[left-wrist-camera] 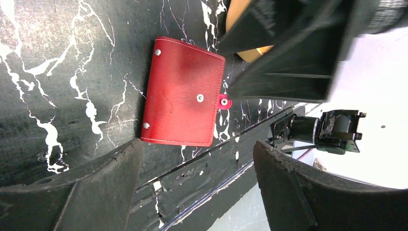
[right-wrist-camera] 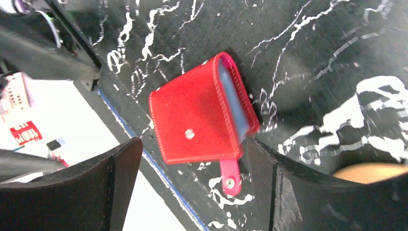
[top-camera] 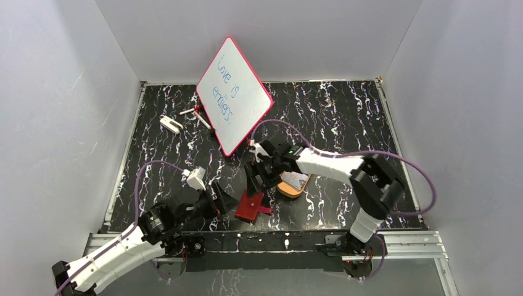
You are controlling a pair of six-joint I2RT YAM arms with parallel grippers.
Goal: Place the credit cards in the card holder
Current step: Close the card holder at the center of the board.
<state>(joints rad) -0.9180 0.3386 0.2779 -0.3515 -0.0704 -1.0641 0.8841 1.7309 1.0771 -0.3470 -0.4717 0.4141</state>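
Black white-veined marble-look tabletop [top-camera: 345,117] carried a tilted red-framed whiteboard [top-camera: 234,95] at the back and an orange-tan oval tray [top-camera: 287,190] toward the front, with one pale whitish card [top-camera: 296,180] lying in it. The small dark red leather-like card holder [left-wrist-camera: 183,91] lay folded near the front edge, just left of the tray, its snap tab loose and a bluish sleeve showing at the edge. Left pincer [left-wrist-camera: 197,159] was spread wide and gripped nothing; right pincer [right-wrist-camera: 192,144] was spread wide over the holder, gripping nothing.
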